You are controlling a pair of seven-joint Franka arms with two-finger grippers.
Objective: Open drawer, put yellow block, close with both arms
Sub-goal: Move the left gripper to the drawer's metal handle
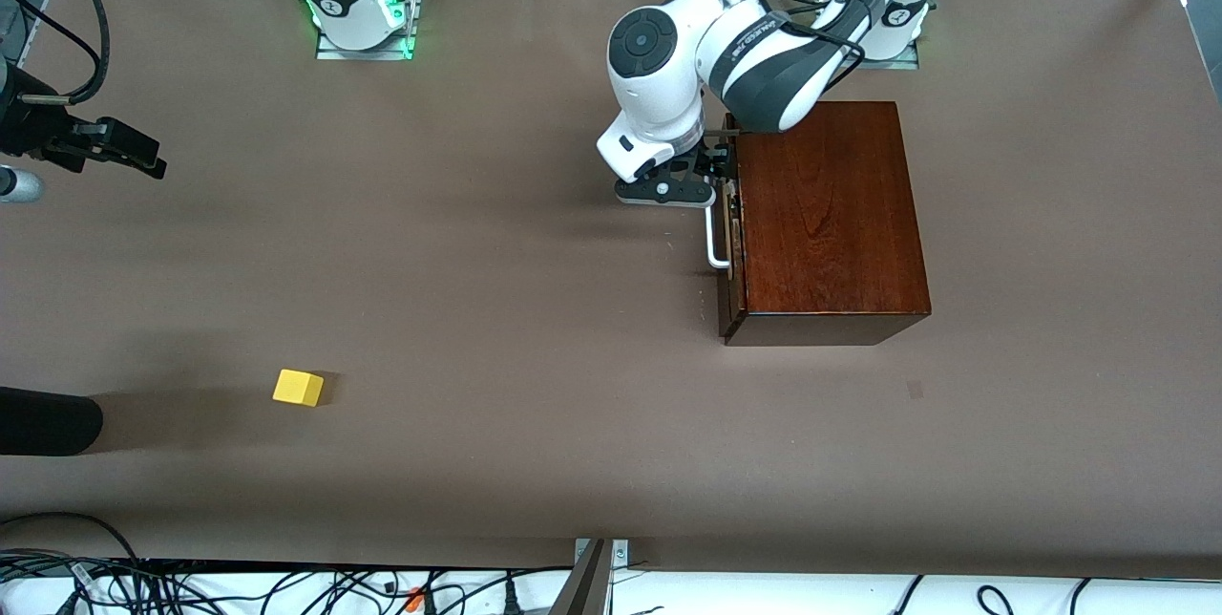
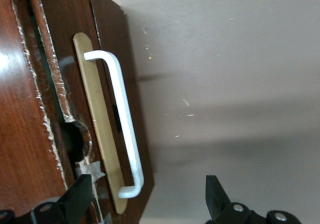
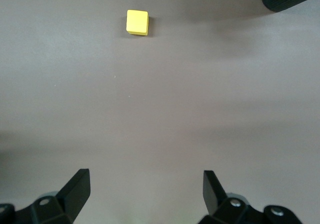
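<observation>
Block: nearest the front camera we see the yellow block (image 1: 298,387) lying alone on the brown table (image 1: 516,462), toward the right arm's end and well apart from the box. In the right wrist view the block (image 3: 137,22) sits on bare table, apart from the fingers.

Dark object: a black rounded shape (image 1: 48,420) enters at the table's edge near the block, cut off by the frame; we cannot tell what it is.

Box: the dark mahogany box (image 1: 831,214) stands toward the left arm's end, farther from the front camera than the block.

Drawer: the drawer (image 1: 731,243) looks shut or nearly so, its front about flush with the box. Its white handle (image 1: 715,238) sticks out from the front toward the right arm's end. In the left wrist view the handle (image 2: 122,119) stands over a pale wooden strip (image 2: 100,129).

Left gripper: the left gripper (image 1: 718,178) is at the drawer front, beside the end of the handle farther from the front camera. Its jaws are spread wide and hold nothing. In the left wrist view one finger (image 2: 80,196) lies over the box front, the other (image 2: 215,196) over bare table, and the handle's end falls between them without touching either.

Right gripper: the right gripper (image 1: 138,157) hangs over bare table at the right arm's end, partly cut off by the frame. Its jaws, with fingers (image 3: 77,189) showing in the right wrist view, are spread wide and empty.
</observation>
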